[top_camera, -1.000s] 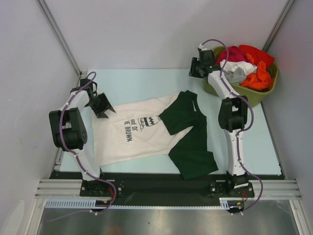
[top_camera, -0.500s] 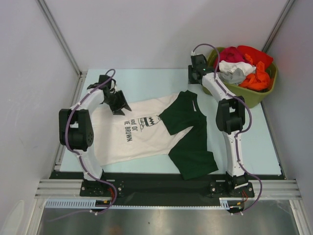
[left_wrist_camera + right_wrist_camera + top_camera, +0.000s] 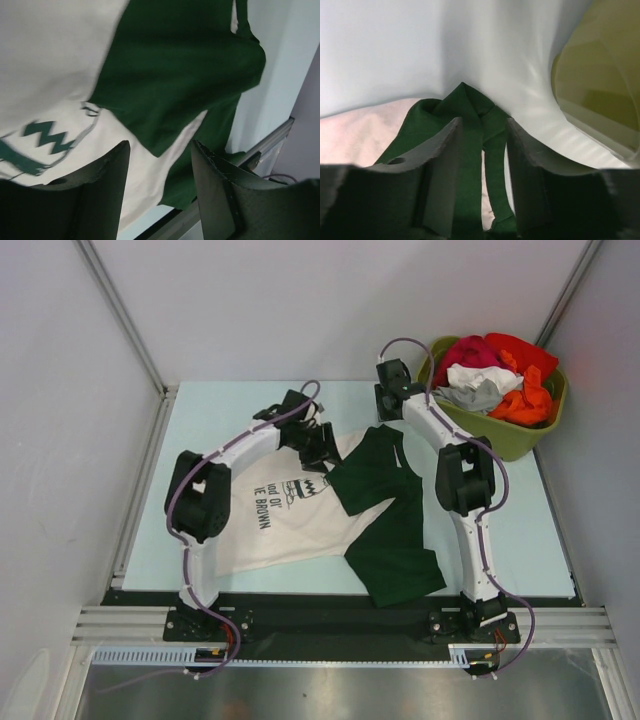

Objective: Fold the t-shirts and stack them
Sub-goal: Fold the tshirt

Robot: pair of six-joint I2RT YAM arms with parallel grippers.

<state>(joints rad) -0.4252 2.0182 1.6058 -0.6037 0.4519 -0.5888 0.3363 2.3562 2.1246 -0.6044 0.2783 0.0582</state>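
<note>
Within the last second both my arms came in over the cream t-shirt (image 3: 285, 525). My left end effector (image 3: 316, 445) went from its left edge to the print, and my right end effector (image 3: 384, 405) went from the tub (image 3: 520, 438) to the dark green collar (image 3: 465, 102). Both are released and hold nothing. The shirt lies spread on the tabletop (image 3: 250, 405), so I judge folding can start. I can read "E BROWN"; the line above it is not clear.

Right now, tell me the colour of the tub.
The tub is olive green; it shows best in the top view.

One cream-and-green t-shirt (image 3: 290, 530), one olive tub (image 3: 518, 444), several bunched garments (image 3: 500, 375) inside it, two robot arms (image 3: 195, 505)
</note>
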